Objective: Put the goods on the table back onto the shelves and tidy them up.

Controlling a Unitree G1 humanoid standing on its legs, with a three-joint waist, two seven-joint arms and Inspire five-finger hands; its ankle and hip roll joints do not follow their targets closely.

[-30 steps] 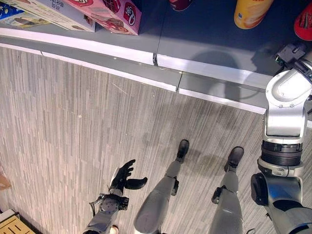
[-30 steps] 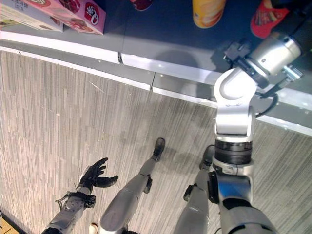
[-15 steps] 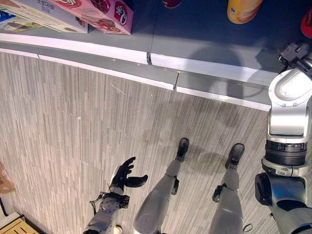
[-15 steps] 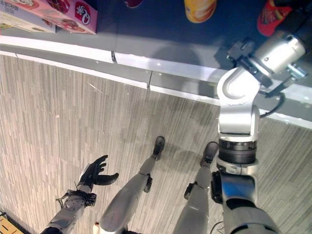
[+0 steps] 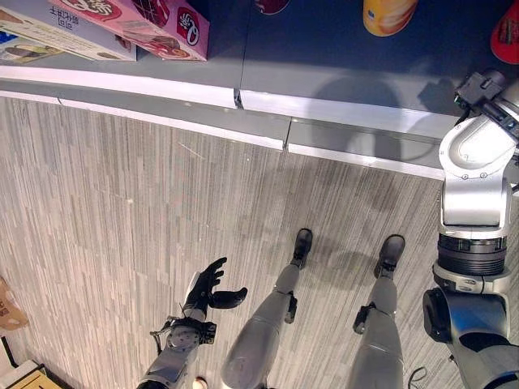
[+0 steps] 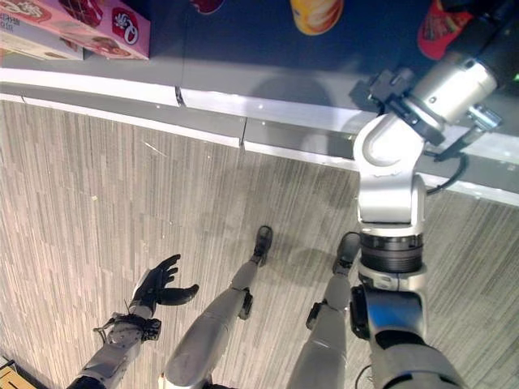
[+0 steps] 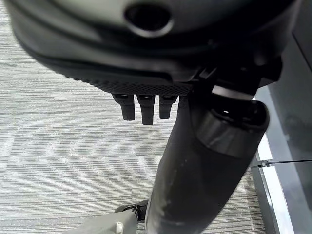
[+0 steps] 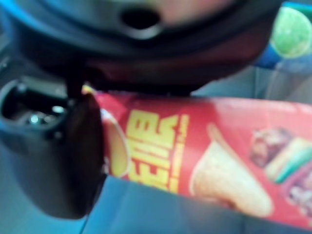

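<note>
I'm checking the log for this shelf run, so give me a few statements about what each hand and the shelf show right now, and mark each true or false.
1. The right hand grips a red chip can. True.
2. The left hand holds a pink box. False: it hangs open and empty over the floor.
3. A pink box lies on the shelf. True.
4. The yellow can lies on the floor. False: it is on the shelf.

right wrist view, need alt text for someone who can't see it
The right hand grips a red crisp tube lying sideways, its dark thumb across the tube's near end. The tube has yellow lettering and crisp pictures; past it lies a grey-blue shelf and, far off, a green-and-blue item.
</note>
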